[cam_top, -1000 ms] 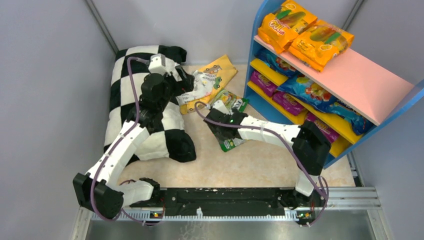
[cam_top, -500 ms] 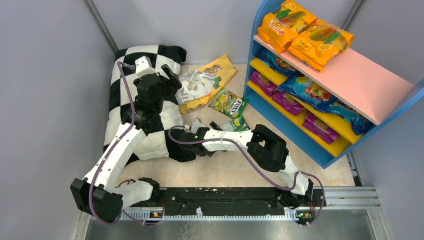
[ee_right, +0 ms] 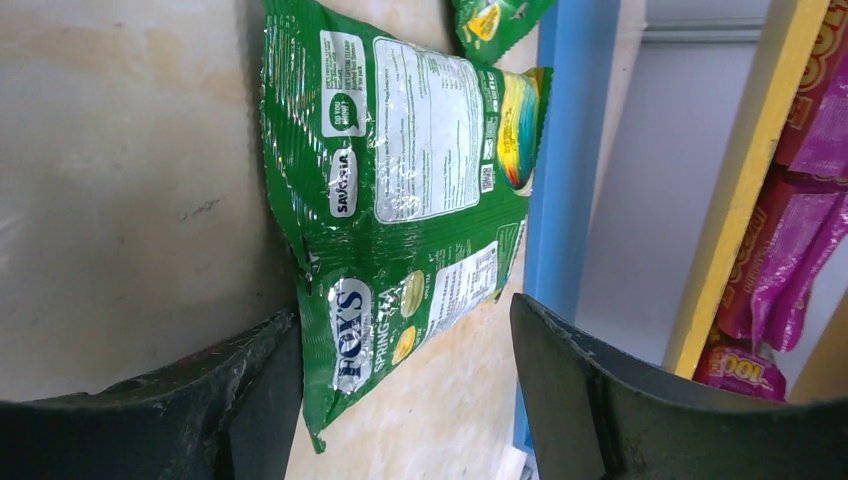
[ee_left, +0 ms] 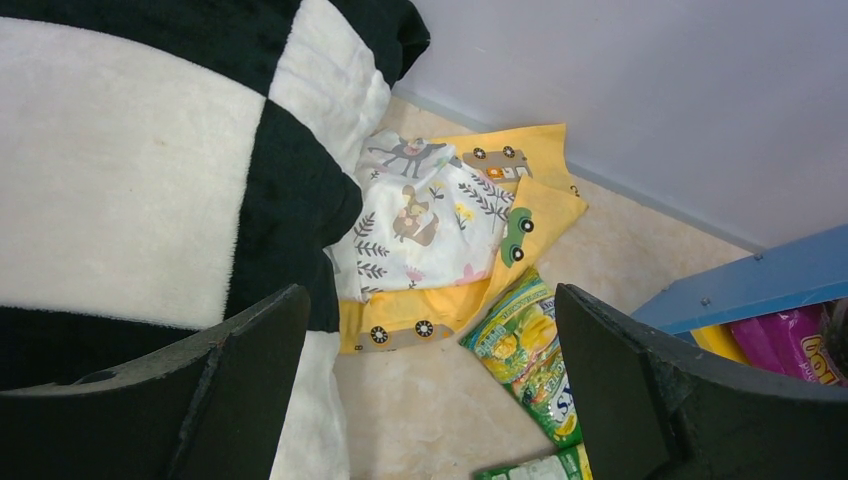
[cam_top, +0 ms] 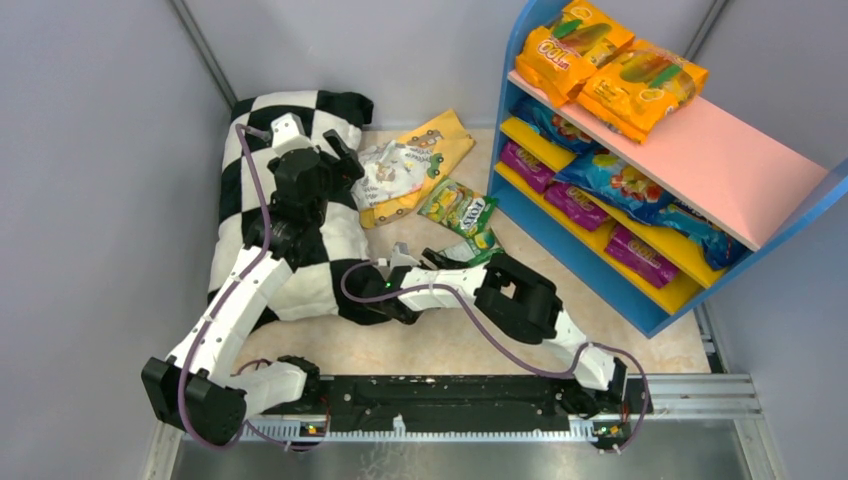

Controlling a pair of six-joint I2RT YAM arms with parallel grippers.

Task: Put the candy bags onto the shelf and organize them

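A green candy bag (ee_right: 400, 190) lies back side up on the floor by the shelf (ee_right: 560, 200). My right gripper (ee_right: 405, 320) is open and turned on its side around the bag's lower end. Its left finger (ee_right: 260, 390) touches the bag's edge, while the right finger (ee_right: 580, 390) stands apart from it. From above, that gripper (cam_top: 445, 257) is low beside this bag (cam_top: 482, 244). A second green candy bag (cam_top: 458, 207) lies just beyond. My left gripper (ee_left: 430, 390) hangs open and empty over the pillow's edge. Orange bags (cam_top: 610, 65) lie on the shelf's pink top (cam_top: 700, 160), with blue (cam_top: 615, 182) and purple (cam_top: 575, 205) bags on the boards below.
A black-and-white checkered pillow (cam_top: 290, 130) fills the left side under the left arm. A yellow cloth (cam_top: 430, 145) and a white printed cloth (cam_top: 385, 170) lie behind the green bags. Grey walls enclose the floor on three sides.
The right arm has folded back and dropped low, bringing its gripper sideways around the near green bag, jaws narrower than before. The left gripper shifted slightly left over the pillow.
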